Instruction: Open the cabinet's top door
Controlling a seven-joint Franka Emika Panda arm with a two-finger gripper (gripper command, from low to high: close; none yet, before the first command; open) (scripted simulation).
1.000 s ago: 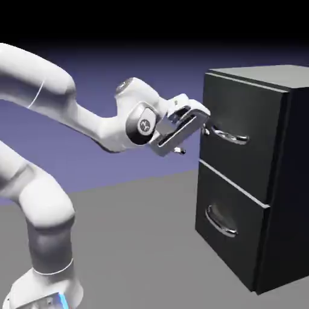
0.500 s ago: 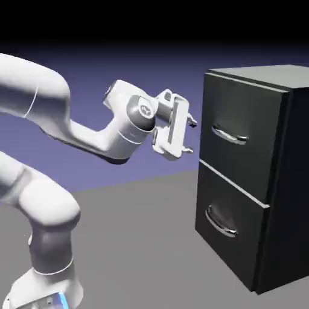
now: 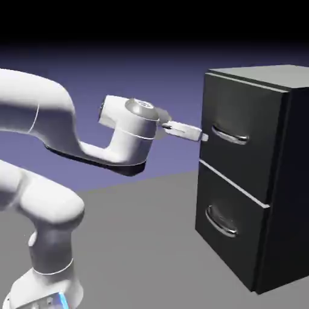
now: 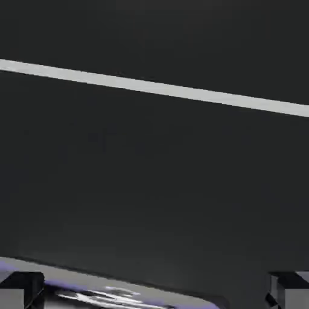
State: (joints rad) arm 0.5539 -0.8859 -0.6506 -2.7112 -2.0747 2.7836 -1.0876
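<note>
At frame centre, we see the white two-finger gripper (image 3: 203, 136), jaws wide, now rolled edge-on beside the dark grey top door's (image 3: 232, 111) curved chrome handle (image 3: 228, 136); no writing legible.

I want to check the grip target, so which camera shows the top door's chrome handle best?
The exterior view: the top door's handle shows whole there, with the hand just short of its left end. The hand view catches only a chrome sliver at its bottom edge.

My gripper (image 3: 201, 135) levelled at the top door (image 3: 234, 134), fingertips just short of its chrome handle (image 3: 229, 136), cabinet (image 3: 256, 175) fully shut.
</note>
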